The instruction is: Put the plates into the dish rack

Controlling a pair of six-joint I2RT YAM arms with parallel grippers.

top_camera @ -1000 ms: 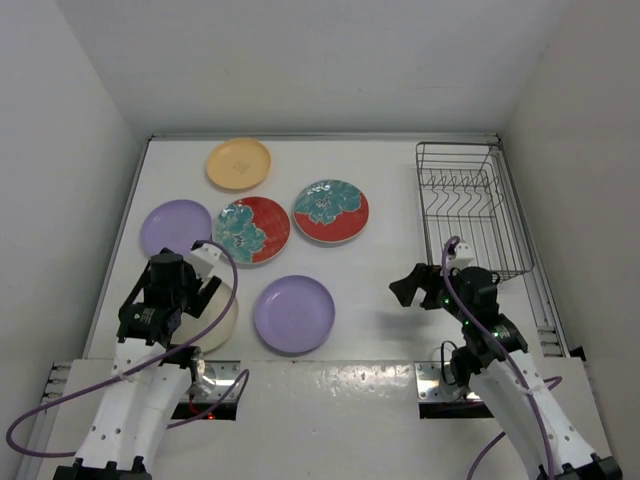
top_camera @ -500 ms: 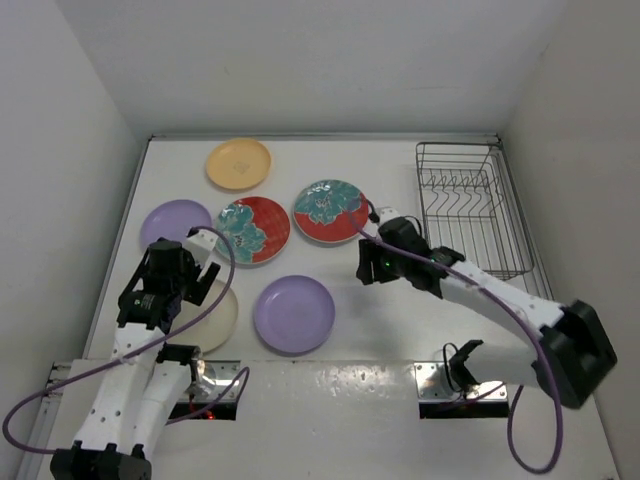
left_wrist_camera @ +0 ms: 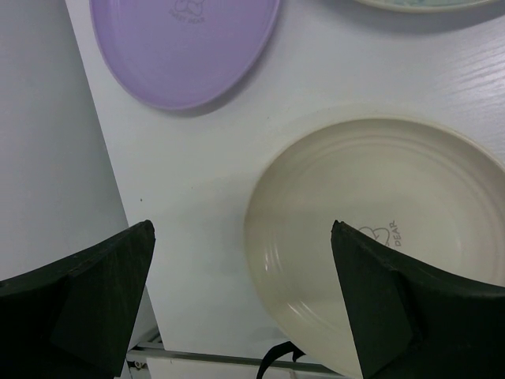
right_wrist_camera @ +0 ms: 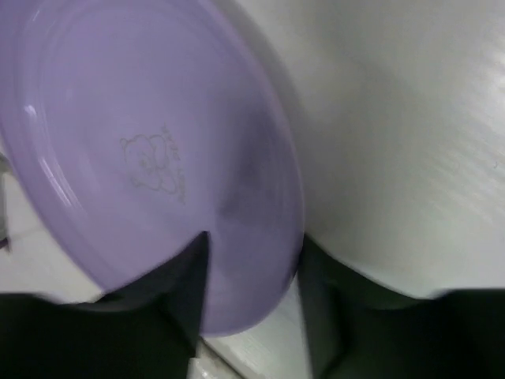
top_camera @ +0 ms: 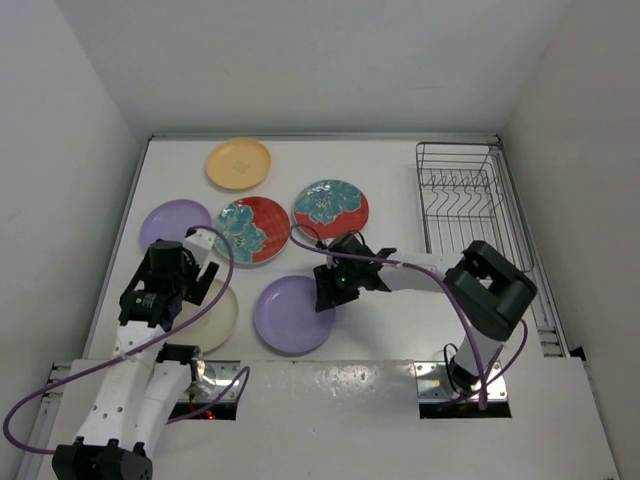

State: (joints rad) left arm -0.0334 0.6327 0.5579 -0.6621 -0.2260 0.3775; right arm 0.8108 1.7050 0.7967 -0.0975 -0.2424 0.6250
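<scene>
Several plates lie flat on the white table: a yellow-orange plate [top_camera: 238,163], a lavender plate [top_camera: 175,225] at far left, two red plates with teal flowers [top_camera: 252,230] [top_camera: 331,210], a near lavender plate [top_camera: 292,315] [right_wrist_camera: 142,142] and a cream plate [top_camera: 215,318] [left_wrist_camera: 379,237]. The wire dish rack [top_camera: 470,200] stands with no plates in it at the right. My right gripper [top_camera: 325,295] [right_wrist_camera: 251,245] straddles the near lavender plate's right rim, one finger over the plate and one outside, jaws still apart. Wide open, my left gripper [top_camera: 198,287] [left_wrist_camera: 241,229] hovers over the cream plate's left edge.
White walls close in the table on the left, back and right. The dish rack sits tight against the right wall. The table's near edge with the arm mounts [top_camera: 215,385] runs just below the cream and near lavender plates.
My right arm has swung left from beside the rack to the near lavender plate, its jaws narrowing around the rim. The left arm shifted only slightly over the cream plate.
</scene>
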